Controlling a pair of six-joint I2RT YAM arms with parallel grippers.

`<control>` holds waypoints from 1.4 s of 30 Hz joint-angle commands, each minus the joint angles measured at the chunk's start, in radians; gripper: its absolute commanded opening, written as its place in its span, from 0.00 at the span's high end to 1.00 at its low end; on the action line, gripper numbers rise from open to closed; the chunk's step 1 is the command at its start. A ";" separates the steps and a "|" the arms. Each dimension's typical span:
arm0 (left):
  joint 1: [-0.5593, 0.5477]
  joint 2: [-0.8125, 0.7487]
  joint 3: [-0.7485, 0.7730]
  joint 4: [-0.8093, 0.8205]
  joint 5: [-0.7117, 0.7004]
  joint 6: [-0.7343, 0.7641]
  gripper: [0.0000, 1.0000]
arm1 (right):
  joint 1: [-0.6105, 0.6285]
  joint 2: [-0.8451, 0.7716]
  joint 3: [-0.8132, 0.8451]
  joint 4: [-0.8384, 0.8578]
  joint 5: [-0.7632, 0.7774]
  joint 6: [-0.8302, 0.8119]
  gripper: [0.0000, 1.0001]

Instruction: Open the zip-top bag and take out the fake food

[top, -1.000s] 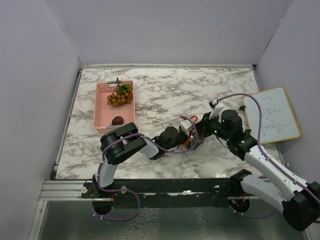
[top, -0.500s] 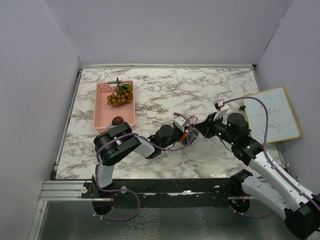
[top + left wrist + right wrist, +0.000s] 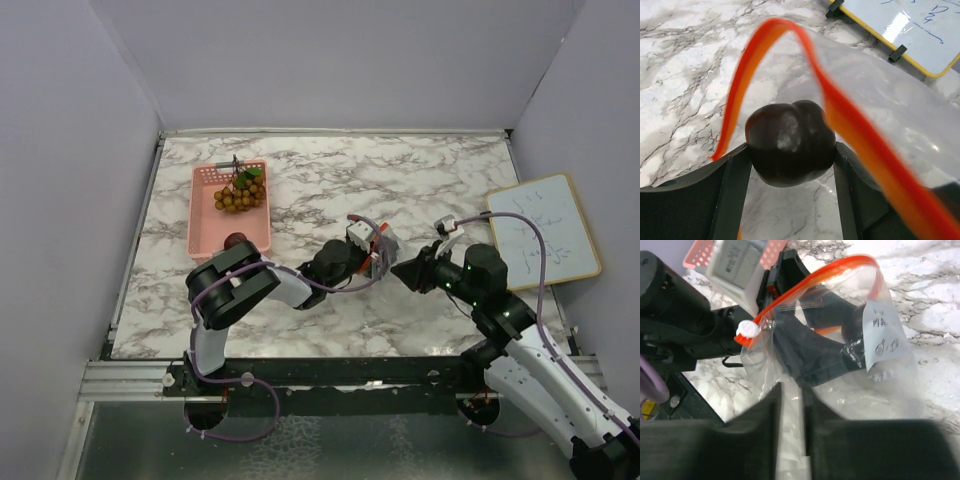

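Note:
The clear zip-top bag (image 3: pixel 875 375) is held off the table, its orange-red zip strip (image 3: pixel 815 277) open in a loop. My left gripper (image 3: pixel 790 155) reaches into the bag's mouth and is shut on a dark maroon round fruit (image 3: pixel 790 140). My right gripper (image 3: pixel 791 400) is starting to open at a fold of the bag's plastic. In the top view the two grippers meet at mid-table, left (image 3: pixel 385 262) and right (image 3: pixel 410 270). The golden-brown grape bunch (image 3: pixel 240 195) and another dark round fruit (image 3: pixel 235 241) lie in the pink basket.
The pink basket (image 3: pixel 200 225) stands at the left of the marble table (image 3: pixel 330 180). A yellow-framed whiteboard (image 3: pixel 545 230) lies at the right edge and also shows in the left wrist view (image 3: pixel 905 25). Grey walls close the table on three sides.
My right arm has drawn back slightly toward the near right. My left gripper has stayed near mid-table with its wrist turned up a little.

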 commanded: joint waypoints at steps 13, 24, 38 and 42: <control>0.005 -0.005 0.037 -0.041 -0.004 -0.040 0.50 | -0.002 -0.003 -0.035 0.032 -0.042 -0.048 0.36; 0.039 -0.007 0.022 -0.064 0.018 -0.065 0.50 | -0.002 0.001 -0.003 0.027 0.000 -0.043 0.99; 0.125 -0.073 -0.131 0.074 0.075 -0.110 0.50 | -0.002 -0.015 -0.005 -0.011 0.116 0.005 0.99; 0.140 -0.128 -0.170 0.093 0.088 -0.119 0.50 | -0.002 0.016 -0.009 0.007 0.124 0.011 0.99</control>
